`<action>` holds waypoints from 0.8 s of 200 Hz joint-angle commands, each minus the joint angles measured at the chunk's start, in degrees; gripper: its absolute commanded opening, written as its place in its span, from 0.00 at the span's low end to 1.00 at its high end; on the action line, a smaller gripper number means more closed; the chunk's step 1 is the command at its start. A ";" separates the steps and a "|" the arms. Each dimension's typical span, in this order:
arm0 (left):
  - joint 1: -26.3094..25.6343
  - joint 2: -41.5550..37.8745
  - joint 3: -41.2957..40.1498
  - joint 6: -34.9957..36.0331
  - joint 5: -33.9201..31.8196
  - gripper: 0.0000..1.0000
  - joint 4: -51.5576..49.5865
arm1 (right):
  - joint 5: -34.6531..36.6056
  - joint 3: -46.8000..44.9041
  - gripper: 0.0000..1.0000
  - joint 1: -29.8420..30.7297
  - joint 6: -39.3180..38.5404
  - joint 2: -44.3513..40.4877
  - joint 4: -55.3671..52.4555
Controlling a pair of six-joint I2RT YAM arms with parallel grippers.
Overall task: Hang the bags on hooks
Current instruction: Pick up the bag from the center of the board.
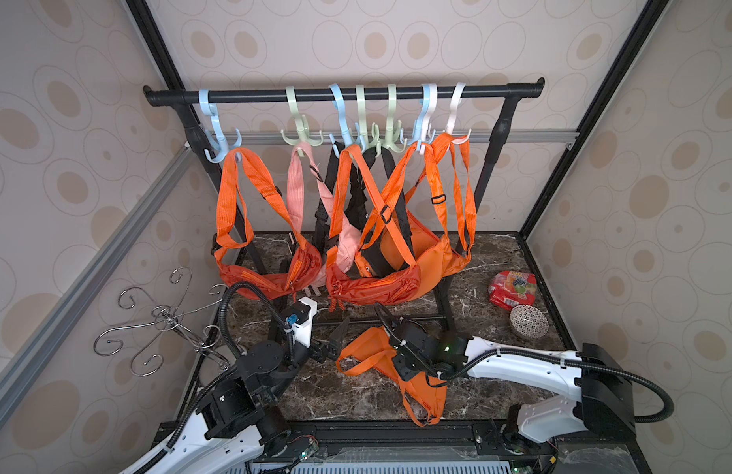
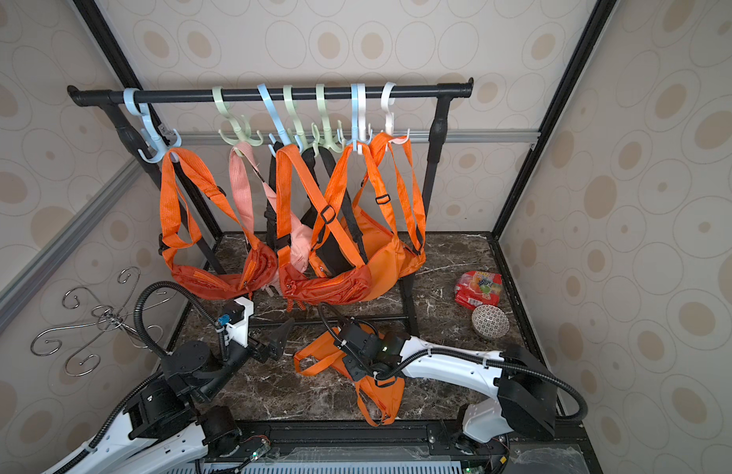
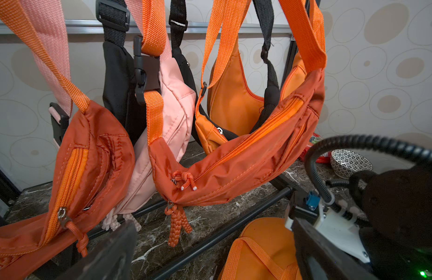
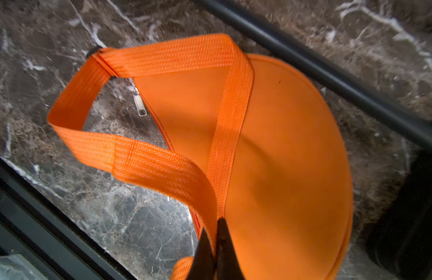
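Observation:
An orange bag (image 1: 370,342) (image 2: 321,349) lies flat on the dark marble table, just in front of the rack's lower bar. In the right wrist view its round body (image 4: 294,145) fills the frame and its woven strap (image 4: 147,164) loops off to one side. My right gripper (image 4: 216,224) is shut on that strap, which runs up between the two black fingers. My left gripper (image 1: 335,342) (image 3: 210,252) stands open beside the bag with nothing between its fingers. Several pastel plastic hooks hang from the black rail (image 1: 343,95), among them a blue hook (image 1: 218,135) and a white hook (image 1: 454,115).
Several orange, pink and black bags hang from the hooks, close above the table. The rack's lower bar (image 1: 356,322) crosses just behind the grippers. A red snack packet (image 1: 513,289) and a patterned bowl (image 1: 528,321) sit at the right. A wire stand (image 1: 163,324) is at the left.

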 commanded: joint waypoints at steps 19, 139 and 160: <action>0.08 0.25 1.46 1.25 -0.06 1.00 0.85 | 3.42 0.13 0.14 -0.39 -2.84 -1.09 -2.09; 0.08 -0.32 1.61 0.98 -0.14 1.00 -0.48 | -4.48 -1.73 0.40 -0.72 -1.40 15.97 3.41; 0.09 -0.41 1.46 0.98 -0.14 1.00 -0.47 | -5.01 -2.42 0.42 -0.81 -1.16 17.26 4.43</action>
